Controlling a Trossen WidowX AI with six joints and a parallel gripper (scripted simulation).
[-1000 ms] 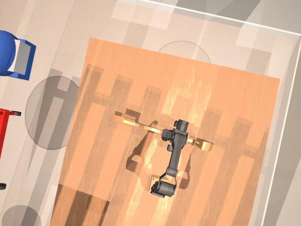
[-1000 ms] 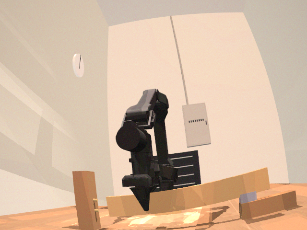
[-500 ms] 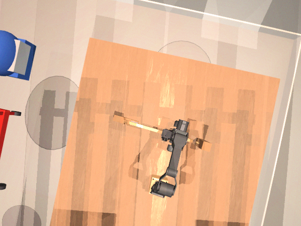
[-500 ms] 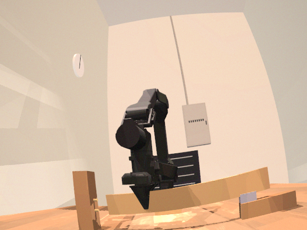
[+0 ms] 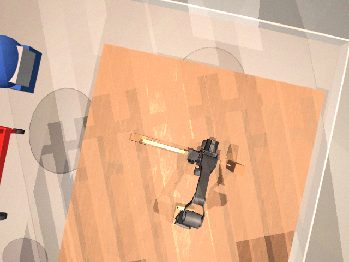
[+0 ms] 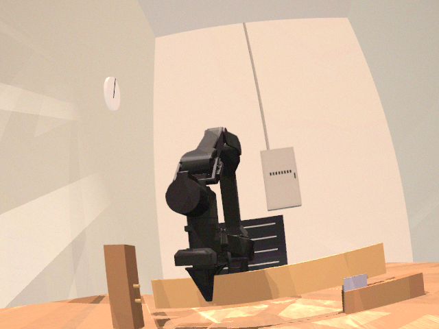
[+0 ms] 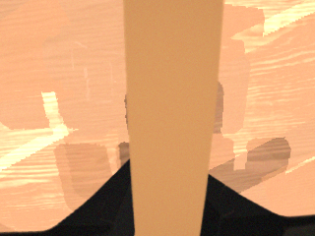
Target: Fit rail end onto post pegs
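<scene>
1. tool point(image 5: 194, 158) point(image 6: 210, 297) point(image 7: 157, 165): closed on the rail point(image 5: 169, 148) point(image 6: 283, 281) point(image 7: 172, 98), one finger on each side of it in the wrist view. grip is on the part of the rail toward the post point(image 5: 236, 166) point(image 6: 122, 283), not right at its end.
2. rail: near end points at the post but stands apart from it, small gap visible in top and exterior views. not fitted.
3. pegs point(image 6: 137, 293): two, one above the other, sticking out of the post on the side facing the rail. both exposed. holes in the rail end can't be seen from here.
4. footboard block point(image 5: 135, 137) point(image 6: 386, 292): low, on the bench point(image 5: 112, 197) point(image 6: 283, 314) point(image 7: 276, 88), well apart from the post at the other end of the rail.
5. bracket point(image 6: 355, 282): pale plate at the block's post-side end. rail's far end passes behind it in the exterior view; seating depth can't be told.
6. post: upright on the bench.
</scene>
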